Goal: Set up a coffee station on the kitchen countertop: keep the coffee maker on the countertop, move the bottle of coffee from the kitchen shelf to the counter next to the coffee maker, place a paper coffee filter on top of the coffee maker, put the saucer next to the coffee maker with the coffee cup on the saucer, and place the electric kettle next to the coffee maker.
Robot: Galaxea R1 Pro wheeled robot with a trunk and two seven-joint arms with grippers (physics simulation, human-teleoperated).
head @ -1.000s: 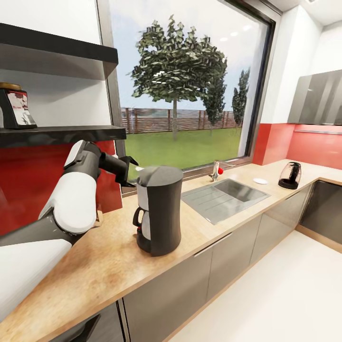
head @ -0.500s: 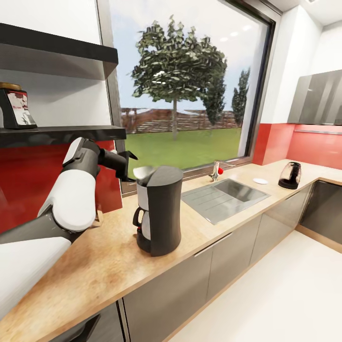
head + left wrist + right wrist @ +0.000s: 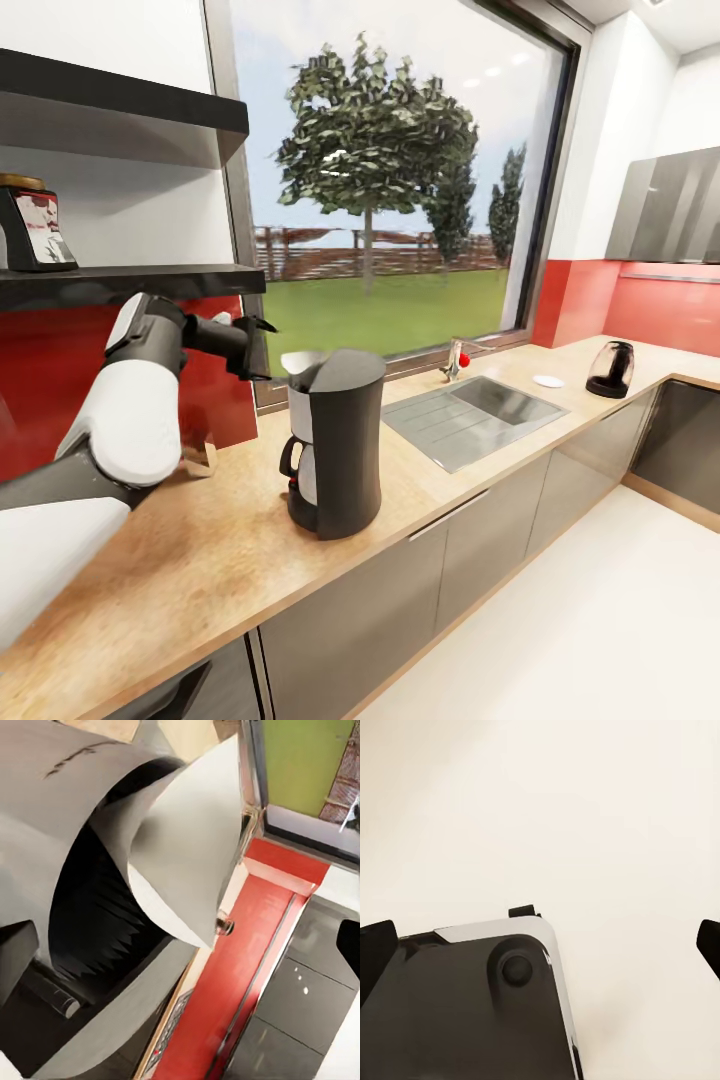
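Note:
The black coffee maker (image 3: 335, 440) stands on the kitchen countertop (image 3: 200, 570). The pale paper coffee filter (image 3: 300, 361) rests on its top, seen close in the left wrist view as a cone (image 3: 187, 847) lying on the grey lid (image 3: 60, 817). My left gripper (image 3: 258, 350) is open and empty, just left of the filter and apart from it. The bottle of coffee (image 3: 30, 228) stands on the kitchen shelf (image 3: 130, 282). Far right on the counter are the electric kettle (image 3: 610, 368) and the white saucer (image 3: 548, 381). My right gripper (image 3: 540, 949) hangs open over pale floor.
An inset steel sink (image 3: 470, 410) with a tap lies between the coffee maker and the saucer. A large window runs behind the counter, with red backsplash at both ends. A small tan object (image 3: 207, 458) sits behind my left arm. Part of my dark base (image 3: 457, 1012) shows at the lower left of the right wrist view.
My left gripper has let go of the filter, which now lies on the coffee maker, and has drawn back to the left and slightly up.

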